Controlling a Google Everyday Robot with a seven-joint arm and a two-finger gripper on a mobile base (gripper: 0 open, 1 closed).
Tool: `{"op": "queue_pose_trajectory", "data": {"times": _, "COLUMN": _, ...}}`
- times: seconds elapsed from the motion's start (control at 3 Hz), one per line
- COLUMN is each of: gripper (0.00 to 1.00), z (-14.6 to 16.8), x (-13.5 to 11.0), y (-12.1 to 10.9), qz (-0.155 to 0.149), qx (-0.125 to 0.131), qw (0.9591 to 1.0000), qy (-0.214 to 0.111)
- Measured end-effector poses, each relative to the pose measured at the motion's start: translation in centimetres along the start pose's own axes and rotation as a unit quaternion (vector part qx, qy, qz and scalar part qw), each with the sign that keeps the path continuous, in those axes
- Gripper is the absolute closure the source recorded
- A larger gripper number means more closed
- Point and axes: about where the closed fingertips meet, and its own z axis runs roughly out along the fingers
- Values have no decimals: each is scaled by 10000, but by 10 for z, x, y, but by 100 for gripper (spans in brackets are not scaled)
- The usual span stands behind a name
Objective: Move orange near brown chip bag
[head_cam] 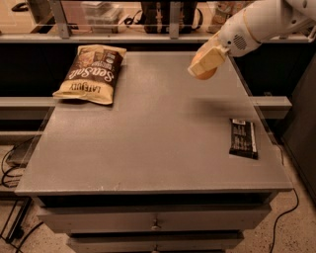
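The brown chip bag lies flat at the table's back left, its "Sea Salt" lettering facing up. My gripper hangs in the air over the back right part of the table, well to the right of the bag. It is shut on the orange, which peeks out from under and behind the cream fingers. Most of the orange is hidden by the fingers. The white arm reaches in from the upper right.
A small flat black snack bar wrapper lies near the grey table's right edge. A shelf with a glass rail and assorted items runs behind the table. Drawers sit below the front edge.
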Motion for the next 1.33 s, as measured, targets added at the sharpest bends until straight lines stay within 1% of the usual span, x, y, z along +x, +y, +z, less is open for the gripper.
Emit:
{"op": "queue_pose_trajectory", "data": {"times": 0.33, "gripper": 100, "z": 22, "x": -11, "y": 8, "qz": 72, "qx": -171, "qw": 9990, "qy": -419}}
{"op": "queue_pose_trajectory", "data": {"times": 0.67, "gripper": 100, "z": 62, "x": -39, "y": 22, "qz": 14, "qx": -585, "qw": 9935, "qy": -974}}
{"op": "queue_pose_trajectory", "data": {"times": 1.0, "gripper": 100, "z": 100, "x": -60, "y": 33, "qz": 114, "qx": -738, "qw": 9879, "qy": -1358}}
{"op": "queue_pose_trajectory", "data": {"times": 1.33, "gripper": 81, "z": 141, "x": -74, "y": 37, "qz": 264, "qx": -715, "qw": 9849, "qy": -1552}}
